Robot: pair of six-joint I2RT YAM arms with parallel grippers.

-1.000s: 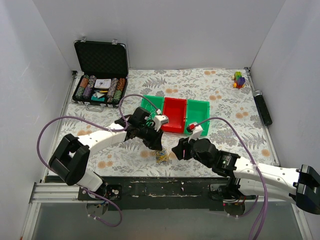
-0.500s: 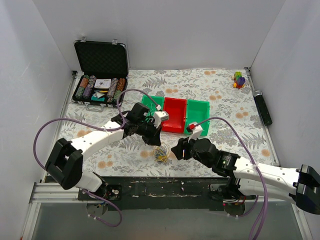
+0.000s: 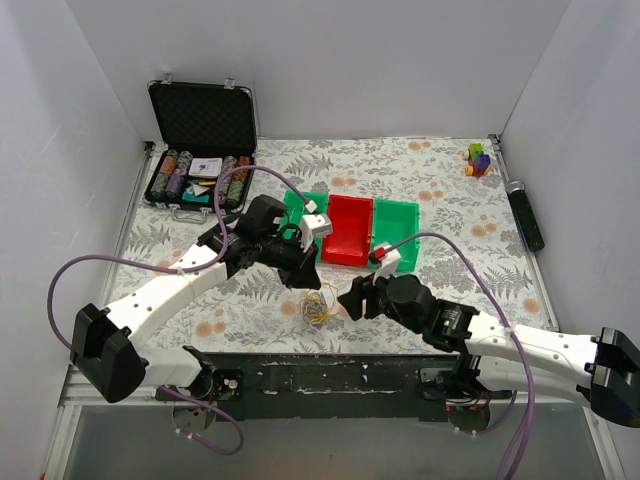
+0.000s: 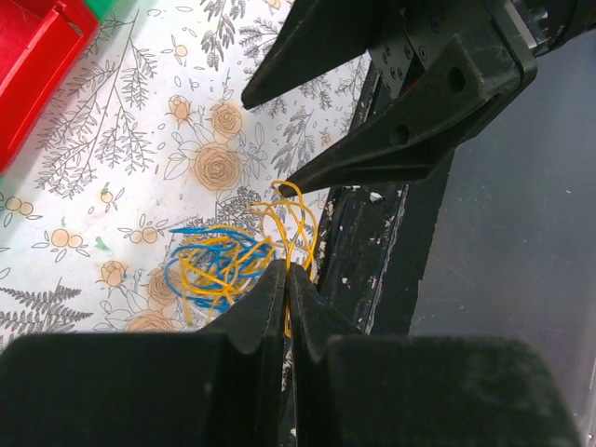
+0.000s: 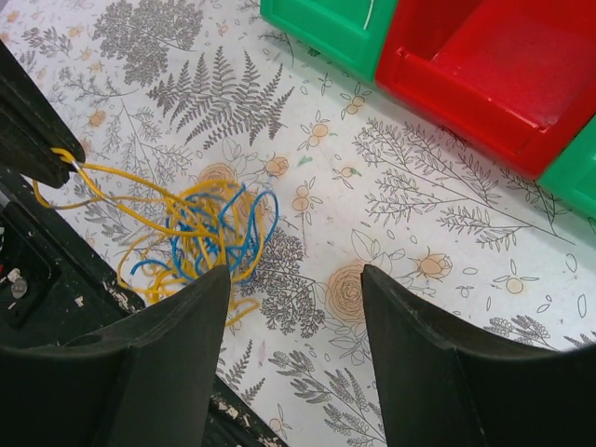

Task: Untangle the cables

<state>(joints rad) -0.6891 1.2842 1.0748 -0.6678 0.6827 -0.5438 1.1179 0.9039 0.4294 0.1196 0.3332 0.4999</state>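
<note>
Floral worktop (image 3: 440,180), seen from above, with both arms meeting near its near edge. An open case of poker chips (image 3: 200,150) stands at the far left. A row of green and red bins (image 3: 350,228) sits mid-worktop, just beyond the arms.

Over the last second the left arm has raised the left pincer (image 3: 305,270). The right pincer (image 3: 352,298) has edged slightly left.

The left pincer's fingers are pressed together on a yellow strand (image 4: 296,219), visible as a loop rising from the closed tips in the left wrist view. The right pincer (image 5: 293,275) is spread apart with nothing between its fingers, poised above the right side of the tangle.

The cable tangle (image 3: 318,310) of yellow and blue wire hangs from the left pincer above the worktop at the near edge, between the two pincers. It has drifted a little leftward with the pull. The yellow strand is lifting, yet blue and yellow remain knotted, so the separation appears barely begun. A counter-hold from the right pincer seems likely to be needed.
</note>
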